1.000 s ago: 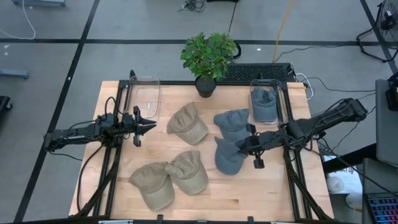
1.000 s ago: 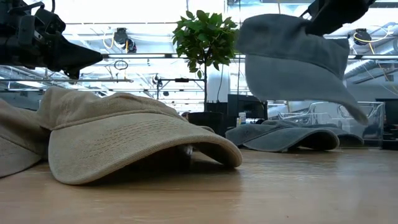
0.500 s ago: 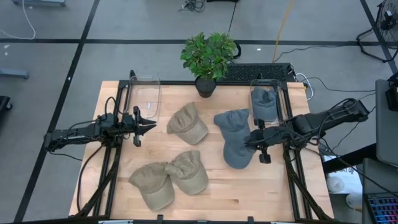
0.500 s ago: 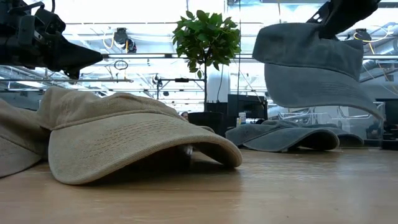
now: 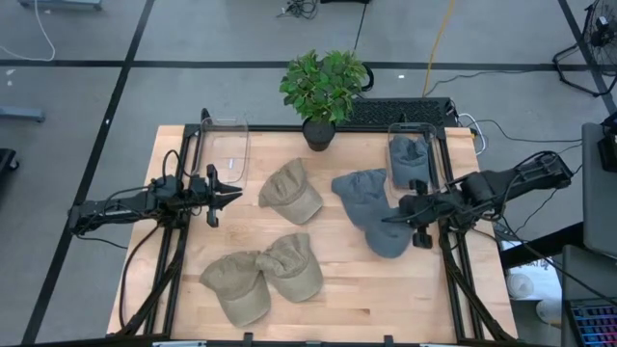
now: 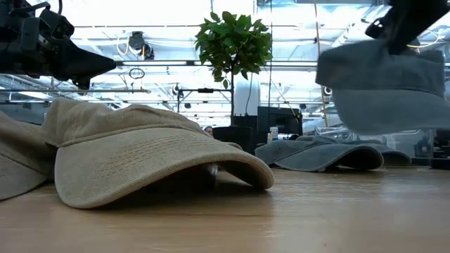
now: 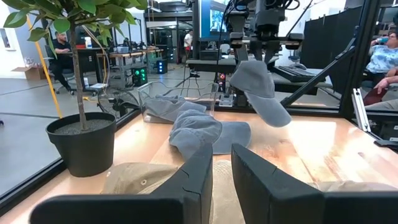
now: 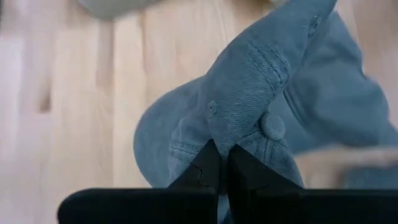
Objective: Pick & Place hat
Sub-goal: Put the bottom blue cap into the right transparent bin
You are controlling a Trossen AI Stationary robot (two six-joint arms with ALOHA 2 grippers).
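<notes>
The right tool point(image 5: 413, 214) is clenched on the crown of a grey hat point(image 5: 389, 234), holding it in the air above the right side of the bench point(image 5: 347, 289); the hat hangs with its brim slanting down, long axis running diagonally toward the bench's near left corner. Behind it, a clear bin point(image 5: 413, 154) holds another grey hat point(image 5: 409, 162). A second clear bin point(image 5: 229, 145) holds nothing visible. The left tool point(image 5: 231, 196) hovers with fingers slightly parted, grasping nothing.

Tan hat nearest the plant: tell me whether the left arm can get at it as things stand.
Probably yes. The left gripper hangs empty beside the tan hat, with bare table between them and nothing on top of the hat.
</notes>
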